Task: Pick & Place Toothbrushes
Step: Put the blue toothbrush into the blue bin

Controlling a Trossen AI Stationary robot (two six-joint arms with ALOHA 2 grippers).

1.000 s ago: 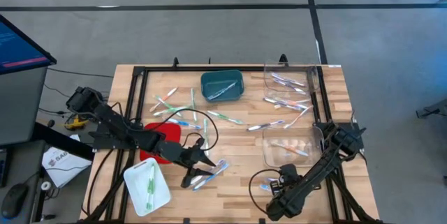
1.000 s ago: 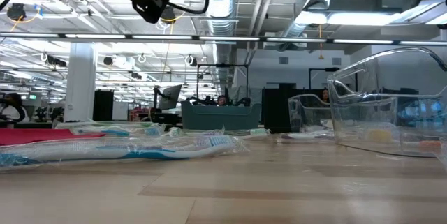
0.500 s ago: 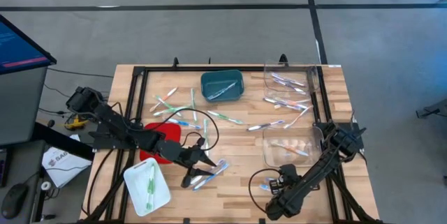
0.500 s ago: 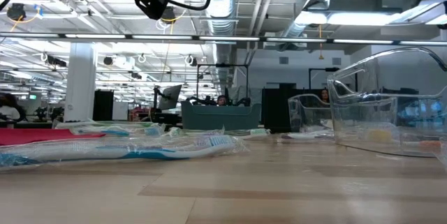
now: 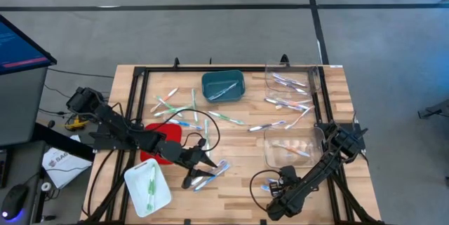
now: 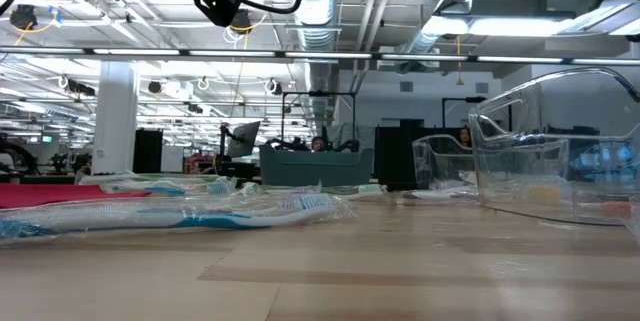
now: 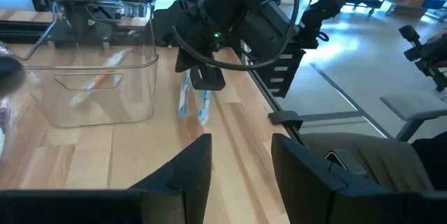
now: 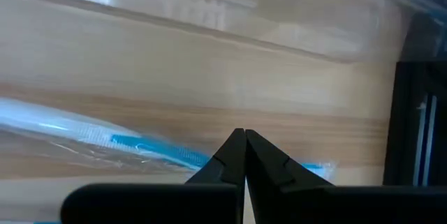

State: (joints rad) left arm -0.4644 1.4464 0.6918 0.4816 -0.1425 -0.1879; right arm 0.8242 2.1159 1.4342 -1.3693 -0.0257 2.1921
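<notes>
While a white tray (image 5: pixel 147 187) with green toothbrushes is seen at the table's (image 5: pixel 238 148) front left, the left gripper (image 5: pixel 203 160) is held just beside it, above blue toothbrushes (image 5: pixel 210 174), its fingers (image 7: pixel 188 172) parted and holding nothing. Loose toothbrushes (image 5: pixel 175 102) are scattered behind, beside a teal bin (image 5: pixel 223 86) with one inside. Farther right, more are kept in two clear boxes (image 5: pixel 291 146). At the front right, the right gripper (image 8: pixel 244 155) is pressed closed, empty, over a wrapped blue toothbrush (image 8: pixel 105 140).
</notes>
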